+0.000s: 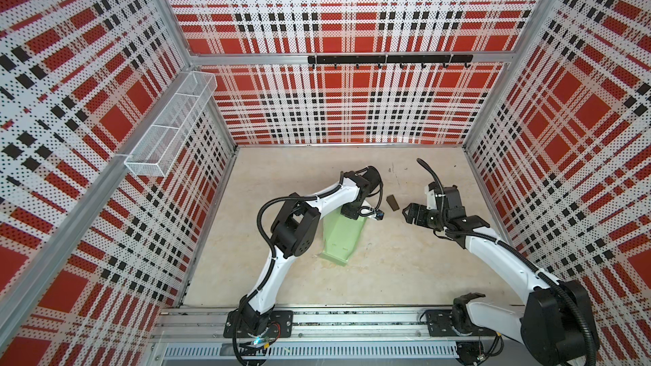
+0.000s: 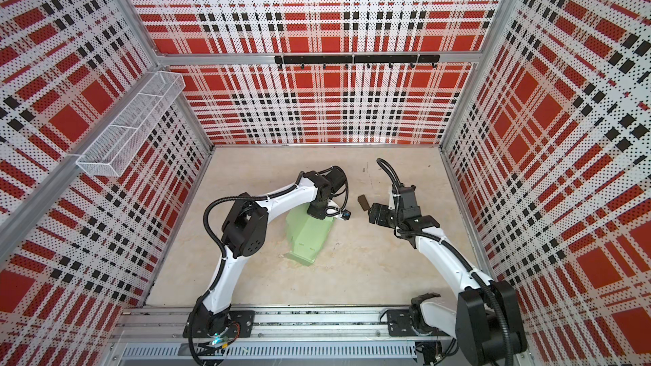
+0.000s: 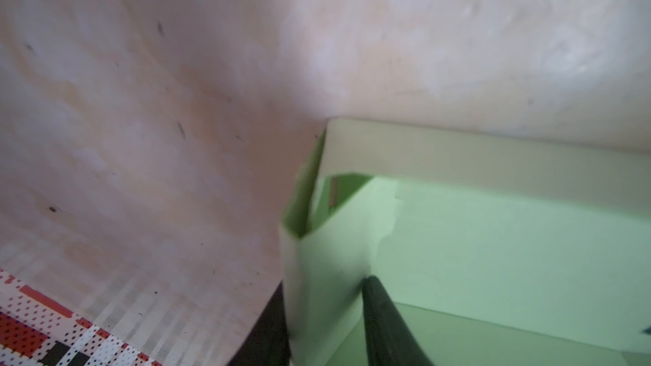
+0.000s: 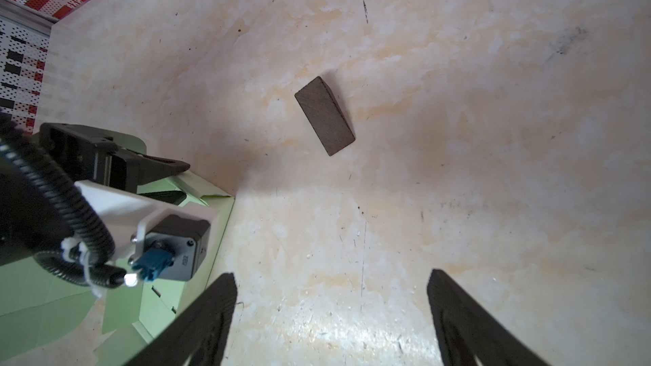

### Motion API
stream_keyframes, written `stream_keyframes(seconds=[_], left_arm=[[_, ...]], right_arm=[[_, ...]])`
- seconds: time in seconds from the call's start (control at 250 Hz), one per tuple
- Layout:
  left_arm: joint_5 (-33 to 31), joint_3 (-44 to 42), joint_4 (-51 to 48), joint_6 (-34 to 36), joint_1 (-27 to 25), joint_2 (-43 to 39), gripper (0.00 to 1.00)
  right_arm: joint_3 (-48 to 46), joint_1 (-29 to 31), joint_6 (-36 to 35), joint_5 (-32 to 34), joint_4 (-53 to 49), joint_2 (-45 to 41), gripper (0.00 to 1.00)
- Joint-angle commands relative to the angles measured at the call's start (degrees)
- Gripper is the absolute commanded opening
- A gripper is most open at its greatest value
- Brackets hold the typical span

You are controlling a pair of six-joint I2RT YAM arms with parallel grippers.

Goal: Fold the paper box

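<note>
Right wrist: brown block (image 4: 324, 116) lies clear of paper box (image 4: 38, 301).

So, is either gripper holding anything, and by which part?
Right gripper: open, empty. Left gripper straddles a side flap of the paper box; whether it grips cannot be told.

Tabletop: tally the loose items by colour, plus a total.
Mint-green paper box: 1
Dark brown block: 1
Total: 2
</note>
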Motion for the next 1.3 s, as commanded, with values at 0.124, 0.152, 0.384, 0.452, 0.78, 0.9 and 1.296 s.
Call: stream_keyframes(seconds=[0.124, 0.152, 0.384, 0.452, 0.78, 0.9, 1.296], left_arm=[[2.42, -1.89, 3.39, 1.06, -1.93, -10.04, 0.46], [2.96, -2.32, 4.01, 0.65, -1.93, -10.98, 0.48], [2.82, -8.31, 8.48, 1.78, -1.07, -12.15, 0.5], [3.81, -8.46, 8.47, 1.9, -0.47, -11.2, 0.5], [8.4, -4.7, 7.79, 4.63, -0.44, -5.09, 0.38], [9.14, -3.93, 7.32, 5.55, 0.0, -3.74, 0.34], [10.17, -3.46, 8.64, 5.07, -0.31, -0.91, 0.19]], right_arm=[[0.37, 0.06, -0.47, 0.69, 1.37, -0.4, 0.88], [0.4, 0.06, -0.49, 0.78, 1.36, -0.31, 0.88], [0.63, 0.06, -0.21, -1.53, 2.93, 1.28, 0.87], [1.13, 0.06, -0.14, -2.16, 2.76, 2.05, 0.85], [1.35, 0.06, -0.56, -3.38, 3.05, 3.27, 0.8], [0.97, 0.06, -0.77, -3.7, 3.2, 3.29, 0.8], [0.3, 0.06, -1.44, -3.57, 4.1, 4.69, 0.78]])
